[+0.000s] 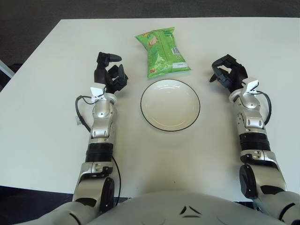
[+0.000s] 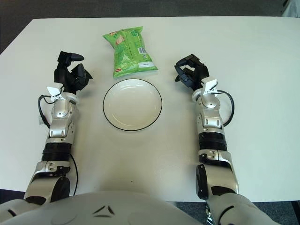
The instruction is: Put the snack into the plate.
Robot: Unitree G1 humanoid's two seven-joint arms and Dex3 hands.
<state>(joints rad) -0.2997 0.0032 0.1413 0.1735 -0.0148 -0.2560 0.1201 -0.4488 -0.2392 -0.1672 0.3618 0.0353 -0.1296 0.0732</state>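
Note:
A green snack bag (image 1: 162, 51) lies flat on the white table, just beyond the plate. The white plate (image 1: 170, 104) with a thin dark rim sits in the middle, with nothing in it. My left hand (image 1: 110, 71) is to the left of the plate, its fingers relaxed and holding nothing. On the plate's right, at about the same height, my right hand (image 1: 227, 70) shows loosely curved fingers that hold nothing. Neither hand touches the bag or the plate.
The white table (image 1: 42, 122) reaches the far edge just behind the bag, with dark floor (image 1: 140, 8) beyond. A black cable (image 1: 82, 112) loops beside my left forearm.

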